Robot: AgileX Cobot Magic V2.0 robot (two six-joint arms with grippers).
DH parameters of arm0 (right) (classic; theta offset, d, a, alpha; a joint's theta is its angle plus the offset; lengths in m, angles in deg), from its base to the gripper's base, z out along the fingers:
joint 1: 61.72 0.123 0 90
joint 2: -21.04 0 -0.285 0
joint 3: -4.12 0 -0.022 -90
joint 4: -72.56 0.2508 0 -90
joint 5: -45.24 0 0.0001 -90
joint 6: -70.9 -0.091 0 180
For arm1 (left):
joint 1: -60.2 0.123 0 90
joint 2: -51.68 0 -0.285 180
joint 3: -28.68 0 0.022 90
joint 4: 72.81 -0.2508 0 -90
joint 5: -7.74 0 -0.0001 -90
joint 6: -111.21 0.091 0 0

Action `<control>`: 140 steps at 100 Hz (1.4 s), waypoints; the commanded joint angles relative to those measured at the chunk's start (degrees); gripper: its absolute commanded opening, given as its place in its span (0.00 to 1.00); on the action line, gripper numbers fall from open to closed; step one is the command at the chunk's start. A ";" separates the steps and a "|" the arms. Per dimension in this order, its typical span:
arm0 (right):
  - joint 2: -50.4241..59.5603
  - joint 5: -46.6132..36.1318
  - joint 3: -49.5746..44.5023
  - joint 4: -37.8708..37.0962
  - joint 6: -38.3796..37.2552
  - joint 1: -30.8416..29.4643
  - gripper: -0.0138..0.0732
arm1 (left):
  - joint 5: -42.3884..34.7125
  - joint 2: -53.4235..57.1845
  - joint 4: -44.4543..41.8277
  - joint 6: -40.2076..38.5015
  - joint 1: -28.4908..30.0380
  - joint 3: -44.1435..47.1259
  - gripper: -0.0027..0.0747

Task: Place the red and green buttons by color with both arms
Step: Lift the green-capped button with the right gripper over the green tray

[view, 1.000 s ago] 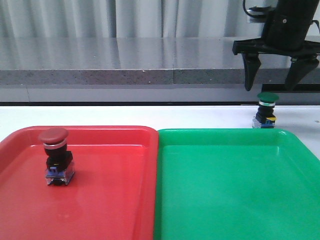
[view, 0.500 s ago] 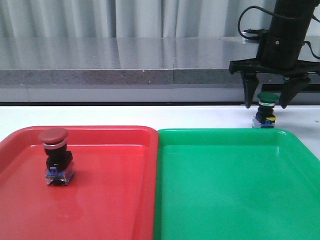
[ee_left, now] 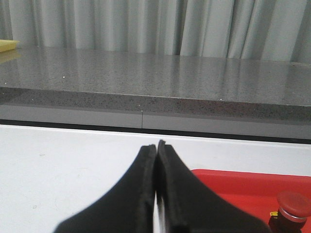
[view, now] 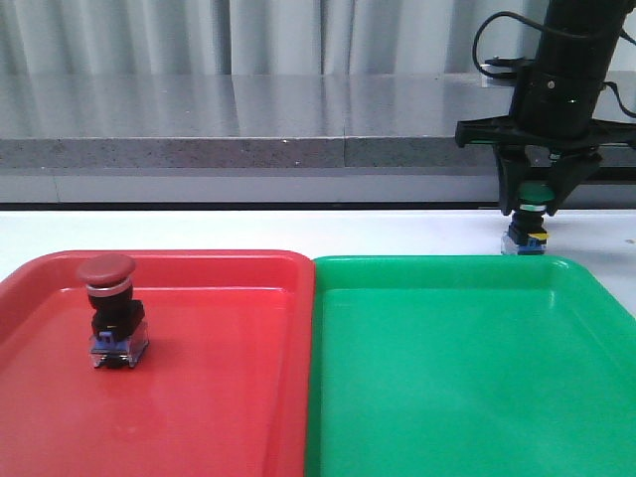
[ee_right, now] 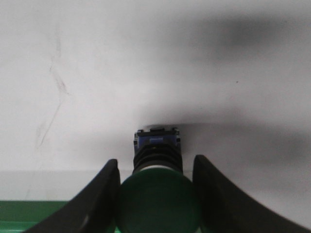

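Presently my right gripper (view: pixel 536 199) clamps the green button (view: pixel 535 195) on the desk (view: pixel 248 231) behind the green tray (view: pixel 467 378); next I lift it across. Left gripper (ee_left: pixel 156 145) together.

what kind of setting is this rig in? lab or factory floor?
Looks like a lab or test bench, not a factory floor: a plain white table with two sorting trays, red tray and green tray, a grey stone-look counter behind, and pale curtains as backdrop.
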 commanded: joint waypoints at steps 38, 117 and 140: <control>5.85 14.89 17.24 0.17 0.57 -0.08 0.44 | -4.40 1.94 0.50 0.02 0.15 0.56 0.01; 15.20 18.94 12.69 1.59 -6.95 14.71 0.44 | -4.40 1.94 0.50 0.02 0.15 0.56 0.01; 19.44 15.16 2.60 0.71 -11.19 17.07 0.44 | -4.40 1.94 0.50 0.02 0.15 0.56 0.01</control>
